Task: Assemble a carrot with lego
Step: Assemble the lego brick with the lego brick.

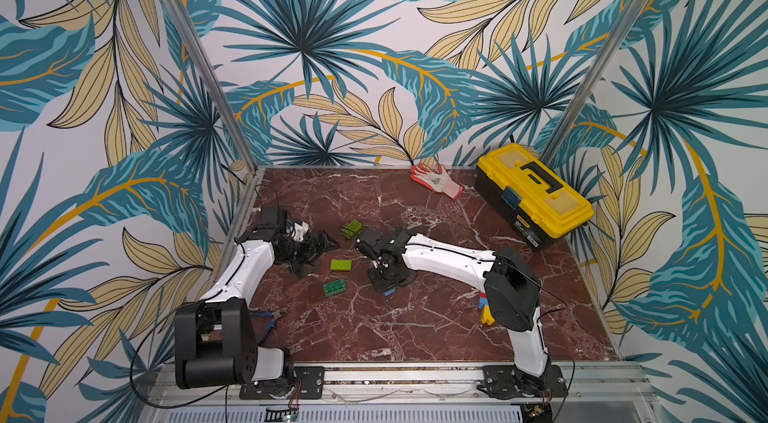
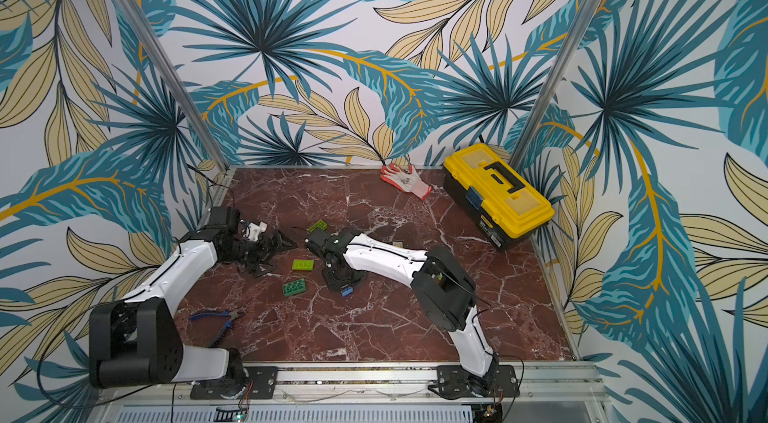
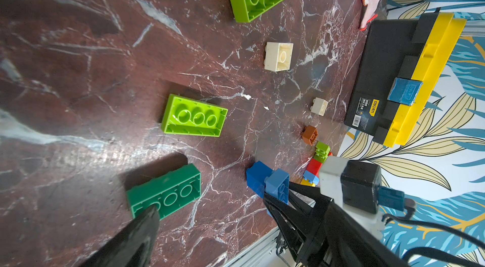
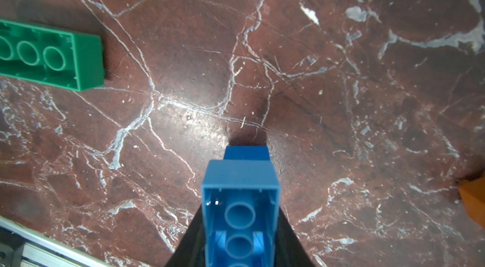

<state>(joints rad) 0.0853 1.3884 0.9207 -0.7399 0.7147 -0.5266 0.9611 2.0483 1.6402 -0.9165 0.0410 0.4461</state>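
Red-brown marble tabletop (image 1: 415, 329), leaf-print walls all round. The right gripper (image 4: 241, 208) is pinching a light-blue oblong plastic brick (image 4: 240, 173), hollow side facing its wrist camera. A darker blue brick (image 4: 246, 152) is sitting just beyond its far end. The left gripper (image 1: 322, 256) is hanging spread wide, holding nothing. A lime-green oblong brick (image 1: 341, 265) and a dark-green oblong brick (image 1: 335, 287) are lying between the arms, hollow side up. A cream square brick (image 3: 278, 56) and a brown square brick (image 3: 310, 134) are lying nearer the black-and-yellow plastic toolbox (image 1: 534, 192).

1. Bright, even light; white glare on the marble worktop (image 4: 189, 124) in the right wrist view.
2. Soft dark shadow beside the dark green brick (image 3: 165, 194).
3. Blurred, out-of-focus left end effector finger (image 3: 139, 231).
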